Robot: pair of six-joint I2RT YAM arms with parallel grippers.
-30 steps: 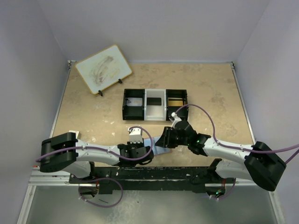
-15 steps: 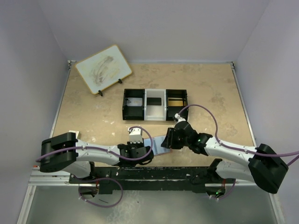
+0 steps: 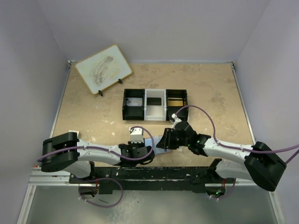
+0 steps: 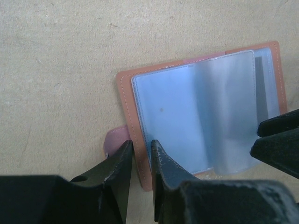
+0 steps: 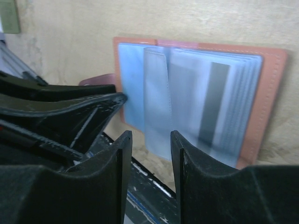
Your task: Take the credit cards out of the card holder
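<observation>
Two grippers at the open card holder, loose sleeve at right jaws

Nearest, at 6 o'clock of the table point(image 3: 210, 93) in top view: left gripper point(image 4: 140, 145), jaws narrowed to a slit, pinching the brown cover edge of the card holder point(image 4: 125, 102). Holder spread open and flat, long axis 9-to-3 in both wrist views, stretching toward 1 o'clock from the left fingers. Just beside, at 2 o'clock of that gripper: right gripper point(image 5: 150, 140), jaws roughly half apart, nothing visibly gripped.

Key relation: one clear sleeve leaf point(image 5: 156, 102) lifted off the stack, free edge pointing to 6 o'clock into the right jaws' gap, holder body at 12 o'clock of them. Right arm nearer the sleeves, left busy as anchor. Judged next: closing on that leaf or on a card edge.

Credit cards point(image 5: 212, 102) guessed only from a dark stripe through one sleeve; count and edges unreadable. Holder partly hidden under both grippers in top view.

Farther, at 12 o'clock: three-compartment tray point(image 3: 133, 117), contents unclear. Beyond, at 11 o'clock: board point(image 3: 103, 69).
</observation>
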